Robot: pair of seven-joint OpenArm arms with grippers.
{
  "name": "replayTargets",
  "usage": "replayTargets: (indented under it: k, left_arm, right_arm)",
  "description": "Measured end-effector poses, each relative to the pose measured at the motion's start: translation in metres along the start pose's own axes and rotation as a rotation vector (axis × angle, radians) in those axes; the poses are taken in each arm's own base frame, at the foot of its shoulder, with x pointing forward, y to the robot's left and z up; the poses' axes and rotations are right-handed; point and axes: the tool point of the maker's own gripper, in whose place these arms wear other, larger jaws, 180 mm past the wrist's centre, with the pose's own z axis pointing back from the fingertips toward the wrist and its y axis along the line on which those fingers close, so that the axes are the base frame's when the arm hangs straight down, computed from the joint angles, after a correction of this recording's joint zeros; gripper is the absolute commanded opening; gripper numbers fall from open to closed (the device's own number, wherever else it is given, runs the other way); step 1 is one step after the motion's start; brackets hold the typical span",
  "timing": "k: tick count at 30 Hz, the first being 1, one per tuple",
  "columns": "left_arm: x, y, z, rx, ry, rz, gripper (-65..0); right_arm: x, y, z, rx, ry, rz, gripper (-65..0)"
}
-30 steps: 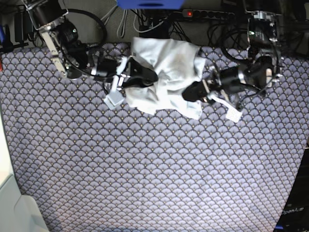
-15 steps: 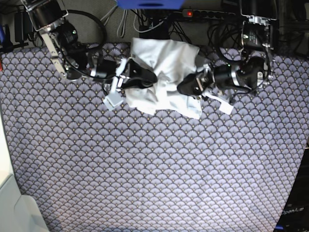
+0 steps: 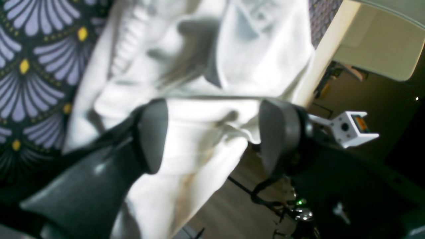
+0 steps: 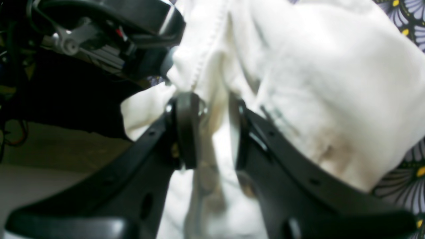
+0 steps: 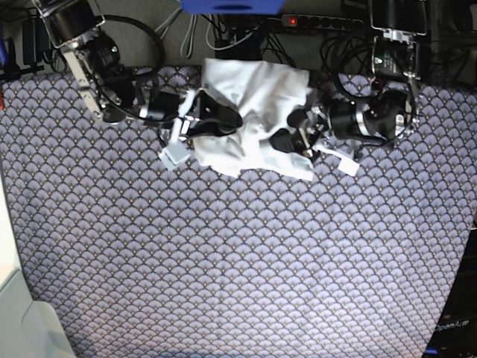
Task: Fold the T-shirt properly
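Note:
The white T-shirt [image 5: 253, 104] lies bunched in a crumpled heap at the far middle of the patterned cloth. My right gripper [image 5: 227, 119] reaches into its left side. In the right wrist view this gripper [image 4: 212, 132] is shut on a fold of the T-shirt [image 4: 315, 83], with both fingers pressed close on the fabric. My left gripper [image 5: 291, 130] is at the heap's right edge. In the left wrist view the left gripper [image 3: 215, 136] is open wide, and loose T-shirt [image 3: 206, 66] fabric sags between the spread fingers without being pinched.
The table is covered by a purple scallop-patterned cloth [image 5: 238, 261]. A power strip [image 5: 320, 21] and cables run along the far edge beside a blue object [image 5: 231, 6]. A white surface [image 5: 15, 313] borders the near left corner.
My left gripper moved left into the shirt's right edge and its jaws spread wide apart. The right gripper held its grip and stayed in place.

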Motion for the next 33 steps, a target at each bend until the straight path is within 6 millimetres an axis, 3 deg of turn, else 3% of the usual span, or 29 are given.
replayTargets:
  k: [8,14,17,23,27,30,33]
  left_arm:
    - [0.008,0.014,0.013,0.069,-0.007,-0.044,-22.7]
    - [0.018,0.012,0.027,0.077,-0.027,-0.081,-22.7]
    - [0.020,0.010,0.020,0.080,-0.015,-0.081,-22.7]
    - [-0.002,0.011,-0.010,0.149,0.090,-0.172,-22.8]
    - [-0.007,0.008,-0.018,0.180,0.121,-0.233,-23.2]
    - [-0.008,0.012,-0.018,0.202,0.124,-0.251,-31.6]
    - [-0.006,0.018,-0.018,0.235,0.118,-0.270,-50.2]
  right_arm:
    - [0.000,-0.002,0.002,-0.004,0.004,0.003,-48.4]
    - [0.000,-0.002,0.002,-0.004,0.003,0.003,-48.4]
    - [0.000,-0.002,0.002,-0.005,0.004,0.004,-48.4]
    - [0.001,-0.002,0.002,-0.006,0.006,0.006,-48.4]
    - [0.001,-0.003,0.002,-0.007,0.006,0.007,-48.4]
    - [0.001,-0.003,0.002,-0.007,0.006,0.006,-48.4]
    - [0.001,-0.002,0.002,-0.007,0.005,0.006,-48.4]
